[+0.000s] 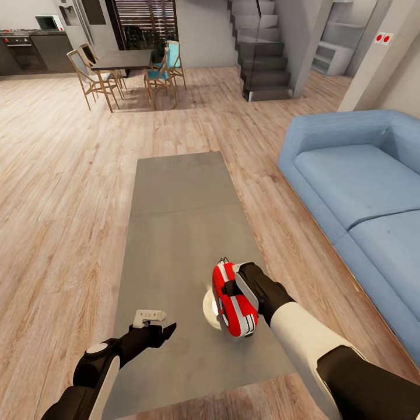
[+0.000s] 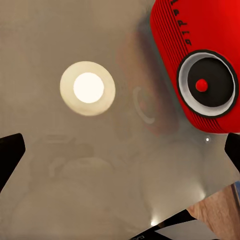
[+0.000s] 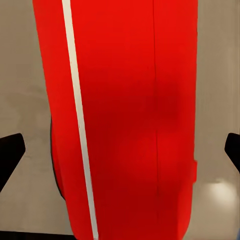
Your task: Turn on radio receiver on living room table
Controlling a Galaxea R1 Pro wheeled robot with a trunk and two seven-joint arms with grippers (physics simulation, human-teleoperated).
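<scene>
The red radio receiver [image 1: 232, 298] with white edges stands near the front right of the long grey-taupe table [image 1: 175, 204]. My right gripper [image 1: 240, 288] is right above the radio, open. In the right wrist view the red body [image 3: 130, 125] lies between the widely spread dark fingertips [image 3: 11, 152] without touching them. My left gripper [image 1: 158, 326] hovers low over the table's front left part, open and holding nothing. From the left wrist camera, the radio's round dial [image 2: 205, 85] is visible beyond the fingertips [image 2: 10, 152].
A large blue sofa [image 1: 361, 192] runs along the table's right side. Light wood plank floor [image 1: 64, 192] surrounds the table. Far back stand a dark dining table with wooden chairs [image 1: 125, 61] and a staircase [image 1: 259, 52]. A lamp's bright reflection [image 2: 88, 88] shines on the tabletop.
</scene>
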